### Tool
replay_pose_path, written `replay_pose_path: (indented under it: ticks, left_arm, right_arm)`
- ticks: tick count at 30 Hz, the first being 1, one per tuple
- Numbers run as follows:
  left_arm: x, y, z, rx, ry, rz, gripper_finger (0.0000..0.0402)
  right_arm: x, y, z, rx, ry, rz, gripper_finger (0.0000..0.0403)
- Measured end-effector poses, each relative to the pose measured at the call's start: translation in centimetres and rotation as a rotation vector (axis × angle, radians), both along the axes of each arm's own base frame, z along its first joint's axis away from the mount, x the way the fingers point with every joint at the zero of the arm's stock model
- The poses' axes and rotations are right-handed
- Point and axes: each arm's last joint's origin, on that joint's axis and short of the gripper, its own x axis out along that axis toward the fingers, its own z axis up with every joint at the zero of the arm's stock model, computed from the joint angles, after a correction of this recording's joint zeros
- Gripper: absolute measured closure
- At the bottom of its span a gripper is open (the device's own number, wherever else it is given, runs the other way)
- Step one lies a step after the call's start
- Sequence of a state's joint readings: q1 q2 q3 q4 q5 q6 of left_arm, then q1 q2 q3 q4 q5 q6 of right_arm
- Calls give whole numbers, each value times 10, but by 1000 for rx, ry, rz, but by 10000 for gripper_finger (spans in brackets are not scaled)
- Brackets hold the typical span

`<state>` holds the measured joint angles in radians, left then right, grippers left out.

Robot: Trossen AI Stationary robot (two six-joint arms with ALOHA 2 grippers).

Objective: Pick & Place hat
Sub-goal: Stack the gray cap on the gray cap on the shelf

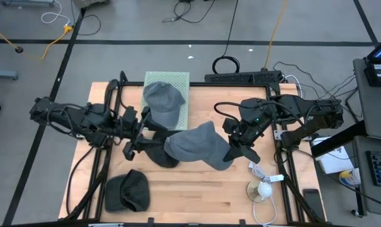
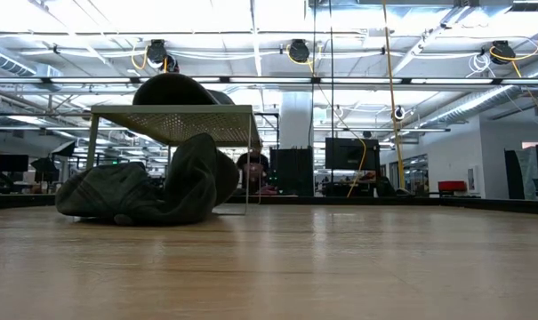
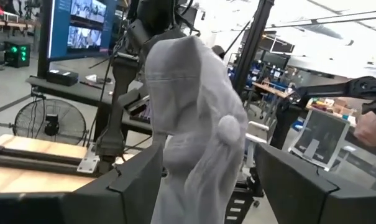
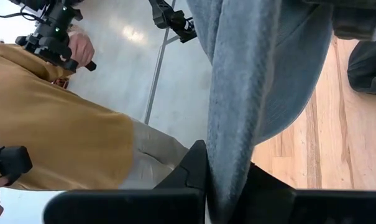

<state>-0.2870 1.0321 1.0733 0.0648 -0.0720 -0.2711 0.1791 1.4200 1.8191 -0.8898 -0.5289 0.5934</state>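
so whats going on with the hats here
The right arm holds a grey hat up over the middle of the table, the left gripper open at one end and the right gripper clamped on the other. Another grey hat sits on the green raised rack, and a dark hat lies on the table.

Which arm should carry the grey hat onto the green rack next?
Probably left. Only the right gripper holds the grey hat, but the green rack lies on the left arm's side, closer to it.
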Motion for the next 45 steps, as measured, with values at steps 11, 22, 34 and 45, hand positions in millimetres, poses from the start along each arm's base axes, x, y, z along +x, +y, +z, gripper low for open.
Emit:
replay_pose_path:
  ticks: [11, 22, 34, 45]
  left_arm:
    - [22, -5, -5, 4, -44, -25, 142]
    - [26, -7, -4, -12, -81, -60, 224]
    - [25, -8, -3, -86, -67, -125, 381]
    - [21, -1, -3, -287, 34, -226, 383]
  right_arm:
    - [0, 0, 0, -5, -5, 4, 397]
    - [0, 0, 0, -7, -7, 4, 397]
    - [3, -2, -1, -68, -33, -54, 379]
    - [-16, -7, 4, -113, -19, -85, 259]
